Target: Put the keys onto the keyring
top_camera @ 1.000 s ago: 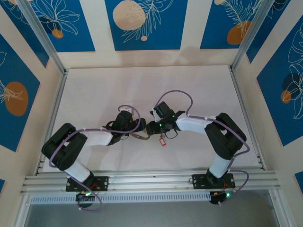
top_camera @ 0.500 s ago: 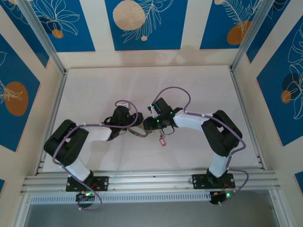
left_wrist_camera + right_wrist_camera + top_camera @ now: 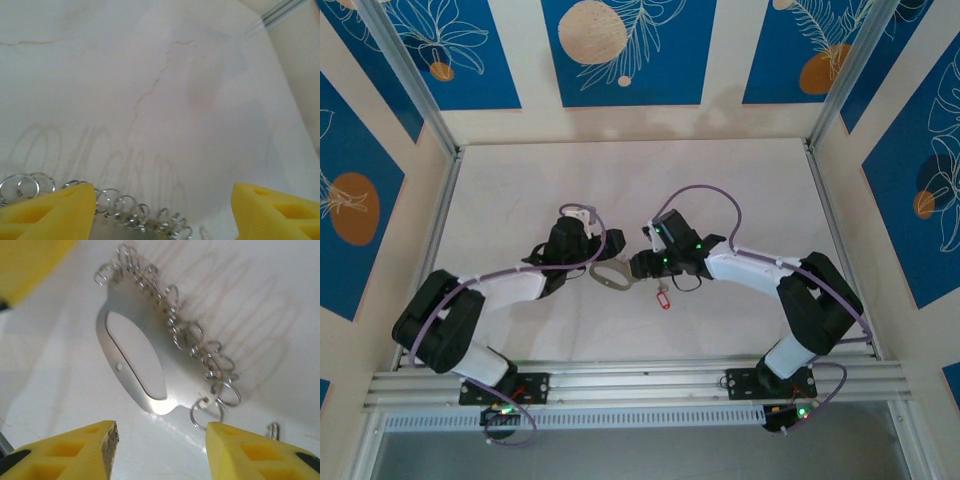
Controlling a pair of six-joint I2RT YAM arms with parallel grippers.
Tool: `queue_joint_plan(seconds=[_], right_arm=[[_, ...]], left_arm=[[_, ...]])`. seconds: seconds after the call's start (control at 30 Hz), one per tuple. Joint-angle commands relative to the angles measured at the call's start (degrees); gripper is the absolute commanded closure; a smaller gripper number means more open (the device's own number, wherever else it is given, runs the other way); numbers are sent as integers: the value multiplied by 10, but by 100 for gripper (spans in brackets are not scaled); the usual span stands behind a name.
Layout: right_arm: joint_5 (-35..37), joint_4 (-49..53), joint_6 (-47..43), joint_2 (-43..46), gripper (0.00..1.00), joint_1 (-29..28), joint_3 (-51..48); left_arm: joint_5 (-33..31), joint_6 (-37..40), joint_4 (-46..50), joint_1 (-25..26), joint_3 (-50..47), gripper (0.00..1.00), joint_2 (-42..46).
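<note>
The keyring [image 3: 612, 276], a flat grey oval loop fringed with small wire rings, lies on the white table between my two grippers. My left gripper [image 3: 588, 260] reaches it from the left and my right gripper [image 3: 637, 268] faces it from the right. In the left wrist view the ring fringe [image 3: 127, 210] sits low between the open yellow fingers [image 3: 50, 212], close by the left one. In the right wrist view the keyring [image 3: 175, 375] lies just ahead of the open right gripper [image 3: 161, 427], untouched. The keys [image 3: 663, 297], with their red tag, lie on the table just near of the right gripper.
The white table [image 3: 740, 190] is fenced by aluminium rails [image 3: 640, 378] at the front and posts at the sides. Patterned blue walls stand behind and on both sides. Purple cables loop over both arms.
The left arm has swung its elbow out to the left. The right arm has stretched out, its elbow moving right. The right jaws have widened slightly. The keys have stayed put.
</note>
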State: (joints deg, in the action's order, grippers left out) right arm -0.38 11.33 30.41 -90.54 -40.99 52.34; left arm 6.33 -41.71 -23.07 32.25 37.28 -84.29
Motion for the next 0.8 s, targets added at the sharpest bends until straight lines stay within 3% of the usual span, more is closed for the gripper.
queue_joint_plan(seconds=[0.0,0.3,0.77], right_arm=[[12,21,-7,6,49,-13,-20],[30,19,-24,-28,49,-35,-10],[56,32,-47,-77,49,-34,22]], left_arm=[[28,-13,25,-4,-22,28,35],[24,-15,59,-4,-57,27,100],[37,27,91,-12,-32,20,120]])
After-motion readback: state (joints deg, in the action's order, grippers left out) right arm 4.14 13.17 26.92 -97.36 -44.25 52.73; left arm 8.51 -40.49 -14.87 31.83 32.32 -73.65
